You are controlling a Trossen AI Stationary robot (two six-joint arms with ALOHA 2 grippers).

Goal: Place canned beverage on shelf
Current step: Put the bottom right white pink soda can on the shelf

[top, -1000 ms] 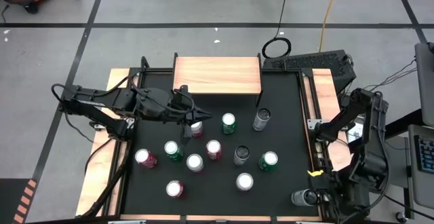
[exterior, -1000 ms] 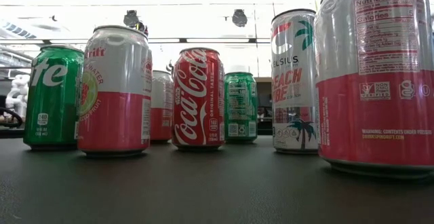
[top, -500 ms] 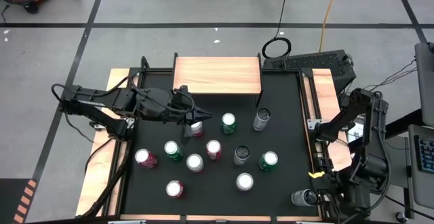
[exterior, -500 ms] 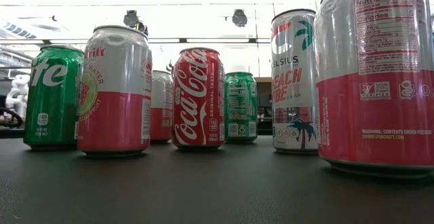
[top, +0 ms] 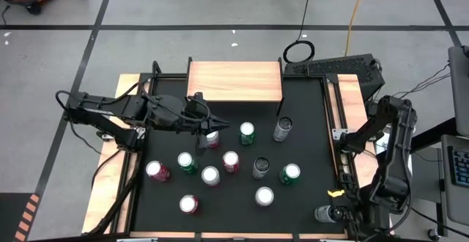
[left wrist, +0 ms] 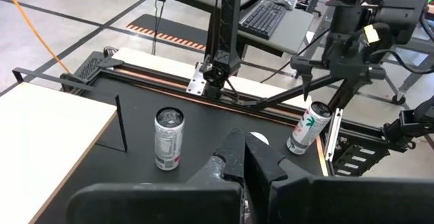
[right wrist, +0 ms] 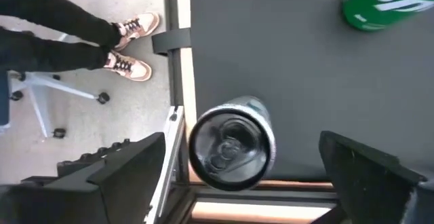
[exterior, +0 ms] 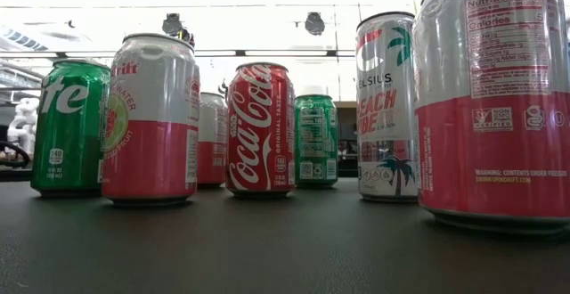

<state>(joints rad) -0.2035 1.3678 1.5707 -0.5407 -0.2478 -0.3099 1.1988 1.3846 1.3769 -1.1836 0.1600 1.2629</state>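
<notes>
Right gripper (right wrist: 244, 176) fingers spread wide around an upright silver can (right wrist: 232, 142), not gripping; left gripper (top: 207, 123) fingers closed, empty, near the light-wood shelf (top: 235, 81).

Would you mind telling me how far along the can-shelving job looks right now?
Nothing looks done: the shelf is bare. In hand: the right pincer stands open around a silver can at the table's near right corner; the shut left pincer sits by a red can. Left: lifting a can onto the shelf.

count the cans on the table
12. One can beside the left gripper, one under the right gripper, ten spread over the black mat. None on the shelf; none looks hidden.
</notes>
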